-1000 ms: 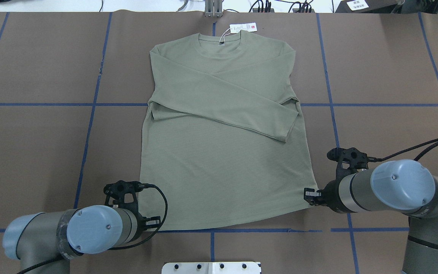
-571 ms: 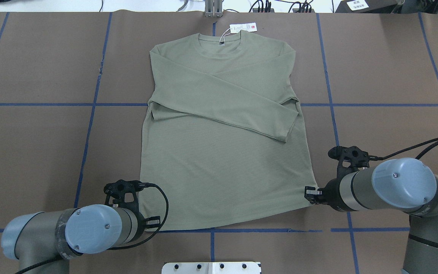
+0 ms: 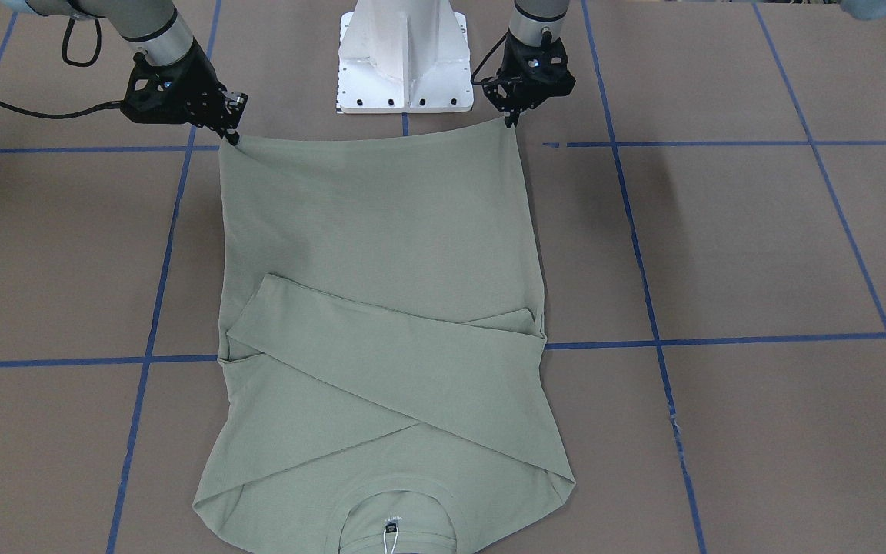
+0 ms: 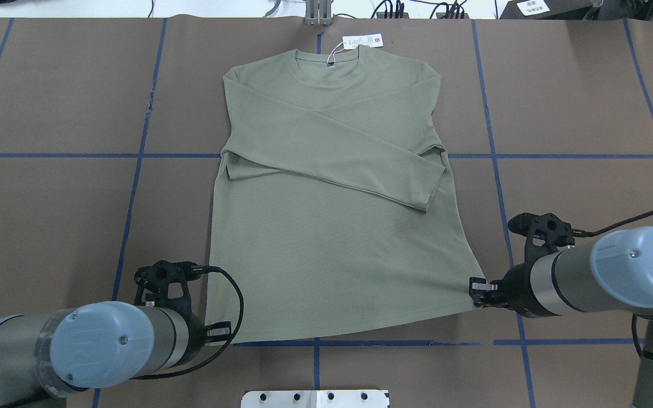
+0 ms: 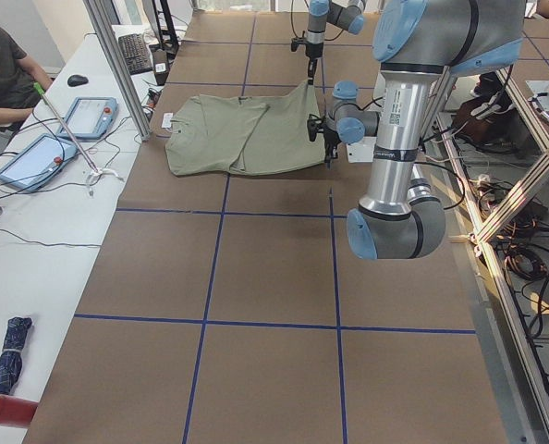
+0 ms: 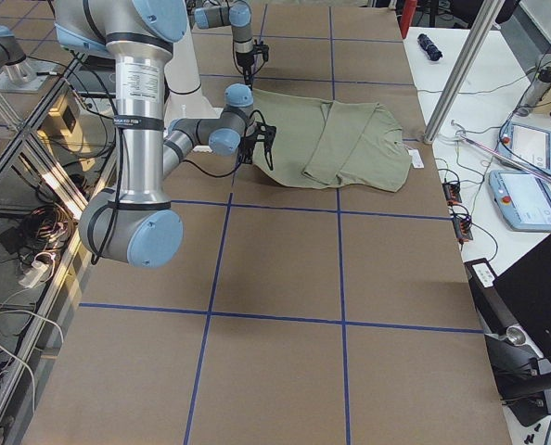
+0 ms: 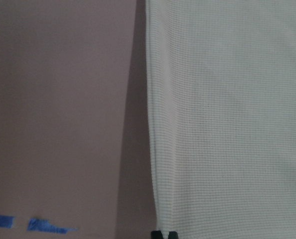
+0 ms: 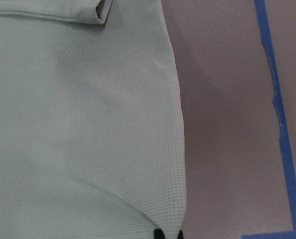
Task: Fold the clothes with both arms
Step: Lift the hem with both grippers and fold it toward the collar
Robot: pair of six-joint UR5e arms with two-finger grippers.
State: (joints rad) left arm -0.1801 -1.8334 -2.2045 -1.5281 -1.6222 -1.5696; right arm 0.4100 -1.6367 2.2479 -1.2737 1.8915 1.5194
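The sage-green long-sleeve shirt (image 4: 332, 238) lies flat on the brown table, collar away from the robot and both sleeves folded across its chest. Its white hang tag (image 4: 362, 41) lies past the collar. My left gripper (image 4: 213, 335) is shut on the shirt's near-left hem corner; the front view (image 3: 511, 121) and the left wrist view (image 7: 165, 234) show the pinch. My right gripper (image 4: 474, 289) is shut on the near-right hem corner, also seen in the front view (image 3: 232, 138) and the right wrist view (image 8: 168, 234). Both corners are lifted slightly and the hem is taut between them.
The white pedestal base (image 3: 404, 61) stands just behind the hem. Blue tape lines (image 4: 134, 187) grid the table. An aluminium post (image 5: 117, 65), tablets (image 5: 90, 116) and a seated person (image 5: 2, 65) are at the far side table.
Both arms have moved up. The right hem corner has been drawn up, and the hem is held higher than before.
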